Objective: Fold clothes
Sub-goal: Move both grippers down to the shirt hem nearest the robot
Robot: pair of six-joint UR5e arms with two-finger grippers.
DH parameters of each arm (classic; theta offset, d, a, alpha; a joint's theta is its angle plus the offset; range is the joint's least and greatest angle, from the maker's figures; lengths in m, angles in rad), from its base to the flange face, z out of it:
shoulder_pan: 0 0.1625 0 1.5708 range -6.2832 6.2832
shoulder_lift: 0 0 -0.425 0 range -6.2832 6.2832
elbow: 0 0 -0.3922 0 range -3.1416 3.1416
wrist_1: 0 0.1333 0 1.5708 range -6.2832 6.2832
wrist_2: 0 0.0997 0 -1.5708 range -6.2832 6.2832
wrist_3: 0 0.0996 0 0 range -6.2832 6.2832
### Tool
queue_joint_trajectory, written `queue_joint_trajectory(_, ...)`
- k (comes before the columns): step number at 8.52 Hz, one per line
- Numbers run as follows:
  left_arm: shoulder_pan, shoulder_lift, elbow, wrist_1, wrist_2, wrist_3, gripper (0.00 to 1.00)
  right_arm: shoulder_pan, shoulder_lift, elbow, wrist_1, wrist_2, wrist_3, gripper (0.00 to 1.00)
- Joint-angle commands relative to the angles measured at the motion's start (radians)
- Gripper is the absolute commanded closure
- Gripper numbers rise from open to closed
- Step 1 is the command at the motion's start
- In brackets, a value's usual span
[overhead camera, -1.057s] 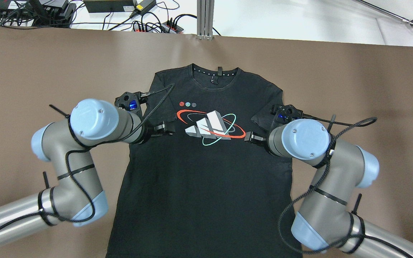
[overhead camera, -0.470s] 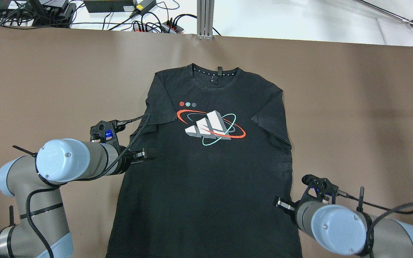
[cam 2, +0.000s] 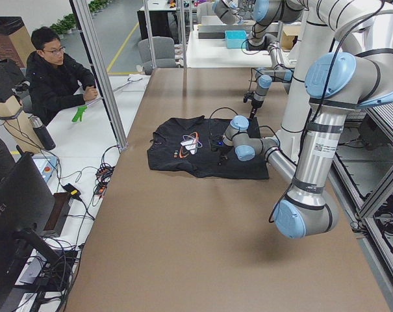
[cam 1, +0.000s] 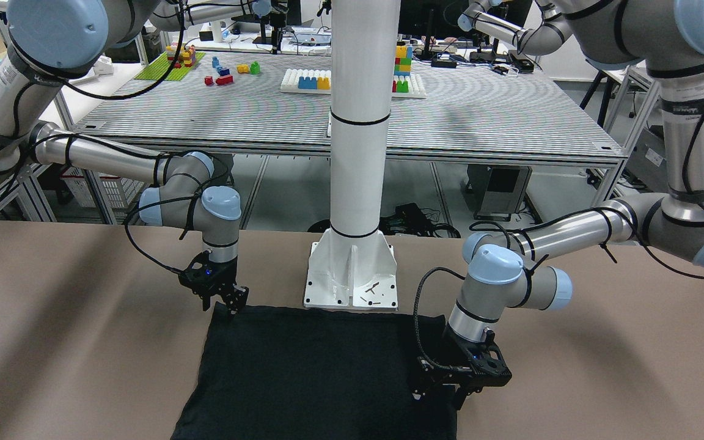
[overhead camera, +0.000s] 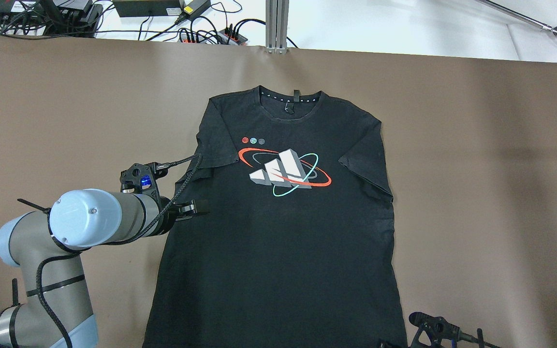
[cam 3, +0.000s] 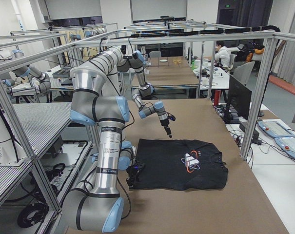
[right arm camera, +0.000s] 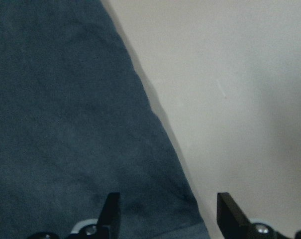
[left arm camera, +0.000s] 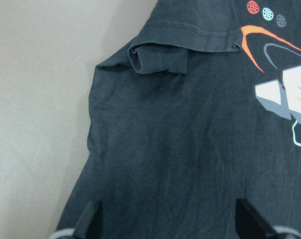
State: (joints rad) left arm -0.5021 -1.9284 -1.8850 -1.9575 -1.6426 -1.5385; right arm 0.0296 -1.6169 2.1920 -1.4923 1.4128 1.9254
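Note:
A black T-shirt (overhead camera: 278, 241) with a red, white and teal logo lies flat, face up, on the brown table, collar at the far side. Its sleeve on my left side (left arm camera: 157, 59) is bunched inward. My left gripper (overhead camera: 199, 209) is open and empty, low over the shirt's left side below that sleeve; its fingers (left arm camera: 89, 221) stand wide apart. My right gripper (cam 1: 233, 300) is open and empty at the shirt's near right hem corner. Its fingers (right arm camera: 110, 211) straddle the shirt's side edge (right arm camera: 155, 124). The overhead view shows only its camera mount (overhead camera: 435, 331).
Bare brown table (overhead camera: 476, 169) lies on both sides of the shirt. The robot's white base column (cam 1: 352, 275) stands behind the hem. Cables and power strips (overhead camera: 211, 34) lie past the far edge. A seated person (cam 2: 53, 71) is beside the table.
Both arms have drawn back from the chest area. In the last half second the right gripper moved on toward the near hem corner, while the left gripper stayed almost still.

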Motion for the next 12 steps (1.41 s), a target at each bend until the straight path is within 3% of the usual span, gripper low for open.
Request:
queue_joint_trajectory(1, 0.002, -0.001, 0.009, 0.0, 0.015, 0.001, 0.06, -0.06, -0.012, 0.002, 0.0, -0.031, 0.034, 0.37)
queue_joint_trajectory(3, 0.01, -0.001, 0.014, -0.001, 0.047, 0.0, 0.06, -0.063, -0.014, 0.002, 0.0, -0.032, 0.034, 0.48)
queue_joint_trajectory(5, 0.016, -0.001, 0.017, -0.001, 0.049, 0.0, 0.06, -0.065, -0.018, 0.003, 0.0, -0.032, 0.034, 0.67)
queue_joint_trajectory(7, 0.016, -0.001, 0.015, -0.001, 0.05, -0.002, 0.06, -0.103, -0.031, 0.011, -0.003, -0.032, 0.035, 1.0)
queue_joint_trajectory(9, 0.022, 0.002, 0.008, -0.001, 0.049, -0.02, 0.06, -0.131, -0.066, 0.078, -0.008, -0.032, 0.034, 1.0)
queue_joint_trajectory(11, 0.056, 0.0, 0.01, -0.001, 0.072, -0.066, 0.06, -0.143, -0.067, 0.074, -0.008, -0.032, 0.035, 1.0)
queue_joint_trajectory(12, 0.059, 0.002, 0.012, -0.001, 0.082, -0.068, 0.06, -0.143, -0.061, 0.071, -0.008, -0.031, 0.035, 0.93)
